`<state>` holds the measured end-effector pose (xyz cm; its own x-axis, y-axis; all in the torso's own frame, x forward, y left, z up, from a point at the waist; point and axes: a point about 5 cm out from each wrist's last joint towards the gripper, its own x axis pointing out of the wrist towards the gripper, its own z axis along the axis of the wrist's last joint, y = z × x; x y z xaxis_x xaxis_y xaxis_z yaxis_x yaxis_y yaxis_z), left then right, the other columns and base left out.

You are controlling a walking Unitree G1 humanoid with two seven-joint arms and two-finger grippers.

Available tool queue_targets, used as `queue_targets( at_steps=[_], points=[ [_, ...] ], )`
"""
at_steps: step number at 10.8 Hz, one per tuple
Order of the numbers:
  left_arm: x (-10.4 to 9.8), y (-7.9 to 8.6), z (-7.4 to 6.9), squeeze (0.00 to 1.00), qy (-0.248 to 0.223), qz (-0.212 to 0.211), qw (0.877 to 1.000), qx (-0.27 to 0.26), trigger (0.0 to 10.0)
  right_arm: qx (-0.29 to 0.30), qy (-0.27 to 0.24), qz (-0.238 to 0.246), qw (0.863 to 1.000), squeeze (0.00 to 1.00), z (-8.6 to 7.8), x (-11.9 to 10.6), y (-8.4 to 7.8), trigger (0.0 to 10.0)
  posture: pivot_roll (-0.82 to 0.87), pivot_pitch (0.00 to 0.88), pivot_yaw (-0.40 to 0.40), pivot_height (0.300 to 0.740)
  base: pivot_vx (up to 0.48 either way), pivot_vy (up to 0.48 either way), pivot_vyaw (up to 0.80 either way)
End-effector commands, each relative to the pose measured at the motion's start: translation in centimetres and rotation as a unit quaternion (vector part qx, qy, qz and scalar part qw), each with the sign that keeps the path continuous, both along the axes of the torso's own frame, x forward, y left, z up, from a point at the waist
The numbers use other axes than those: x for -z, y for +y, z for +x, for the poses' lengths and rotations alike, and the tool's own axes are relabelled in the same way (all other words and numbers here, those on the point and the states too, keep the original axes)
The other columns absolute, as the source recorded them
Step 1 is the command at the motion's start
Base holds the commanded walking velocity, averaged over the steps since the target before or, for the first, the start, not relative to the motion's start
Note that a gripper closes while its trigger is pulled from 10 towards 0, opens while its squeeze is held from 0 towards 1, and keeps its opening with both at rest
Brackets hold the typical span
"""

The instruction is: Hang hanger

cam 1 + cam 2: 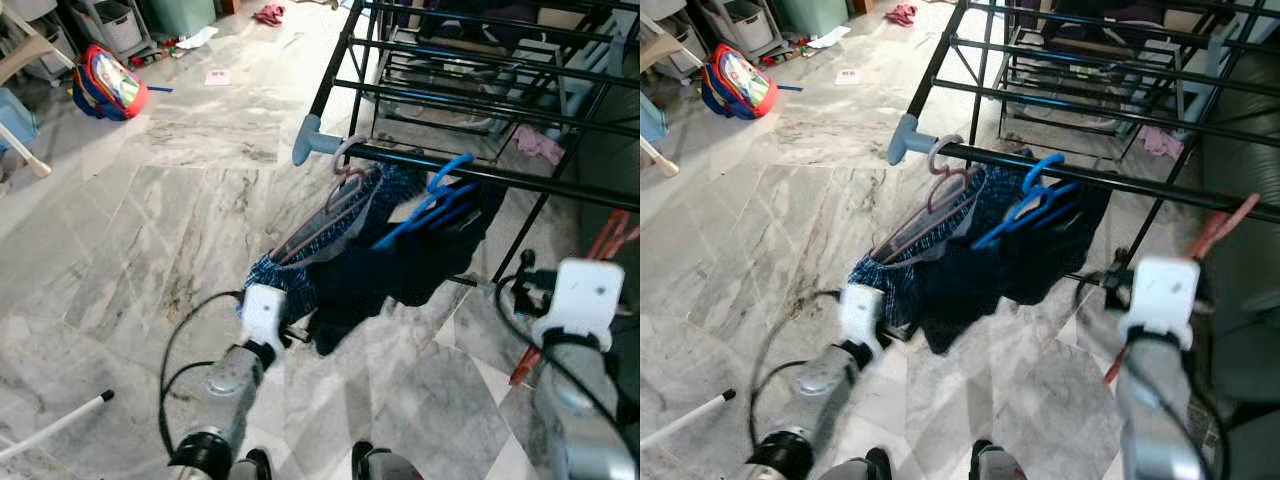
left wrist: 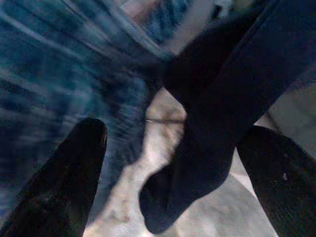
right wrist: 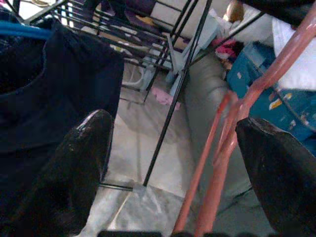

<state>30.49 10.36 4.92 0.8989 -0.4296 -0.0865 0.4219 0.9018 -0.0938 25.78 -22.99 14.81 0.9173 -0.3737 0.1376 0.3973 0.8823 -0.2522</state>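
Note:
A red hanger (image 3: 224, 148) slants between the wide-apart fingers of my right gripper (image 3: 175, 120), close to one finger (image 3: 276, 168); that gripper is open. The red hanger (image 1: 1225, 225) also sticks out above my right wrist by the black drying rack (image 1: 470, 170). On the rack's near rail hang a pink hanger (image 1: 345, 185) with a blue plaid garment (image 1: 300, 255) and a blue hanger (image 1: 435, 200) with a dark navy garment (image 1: 400, 270). My left gripper (image 2: 177, 128) is open, low, just under these clothes, with the navy fabric (image 2: 217, 108) hanging before its fingers.
The rack's further bars (image 1: 480, 60) fill the upper right. A colourful backpack (image 1: 105, 85) lies at the far left on the marble floor (image 1: 150, 230). A white pole (image 1: 55, 425) lies near my left foot. A pink cloth (image 1: 540, 145) lies under the rack.

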Motion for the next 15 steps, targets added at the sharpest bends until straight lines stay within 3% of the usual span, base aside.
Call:
queue_targets(
  at_steps=[1,2,3,6,8,9,11,15],
  points=[
    [-0.1,1.2,-0.4,0.0,-0.015,0.012,0.999,-0.026,10.0,-0.006,-0.01,-0.017,1.0,1.0,-0.7,-0.3,0.5,10.0,-0.13,0.239,0.036,0.74,0.0,0.0,0.0],
    [-0.5,1.7,-0.6,0.0,-0.029,0.025,0.999,-0.033,10.0,-0.013,-0.001,-0.012,1.0,1.0,-1.1,0.2,0.8,10.0,-0.12,0.241,0.038,0.74,0.0,0.0,0.0],
    [-0.5,2.4,-1.1,0.0,-0.031,0.037,0.998,-0.042,10.0,-0.034,0.012,0.007,0.999,0.0,-1.4,0.9,1.4,10.0,-0.12,0.247,0.039,0.74,0.0,0.0,0.0],
    [0.8,4.8,-3.3,0.0,-0.018,0.097,0.99,-0.098,10.0,-0.059,0.039,0.066,0.995,0.0,-1.5,2.8,3.2,10.0,-0.07,0.239,0.033,0.74,0.0,0.0,0.0],
    [0.4,5.2,-3.2,0.0,-0.016,0.09,0.989,-0.112,10.0,-0.112,0.04,0.106,0.987,0.0,-0.3,3.5,5.1,10.0,-0.01,0.209,0.027,0.74,0.0,0.0,0.0],
    [-0.6,6.0,-2.6,0.0,-0.005,0.078,0.985,-0.155,10.0,-0.138,0.051,0.124,0.981,0.0,0.5,3.7,5.9,10.0,0.01,0.211,0.021,0.74,0.0,0.0,0.0],
    [-0.3,6.2,-2.8,0.0,0.001,0.088,0.984,-0.153,10.0,-0.178,0.067,0.152,0.97,0.0,0.9,4.2,6.8,10.0,0.04,0.224,0.017,0.74,0.0,0.0,0.0],
    [-0.8,5.4,-2.7,0.0,-0.006,0.086,0.984,-0.156,10.0,-0.176,0.045,0.134,0.974,0.0,1.2,3.6,6.2,10.0,0.02,0.215,0.02,0.74,0.0,0.0,0.0]
  ],
)
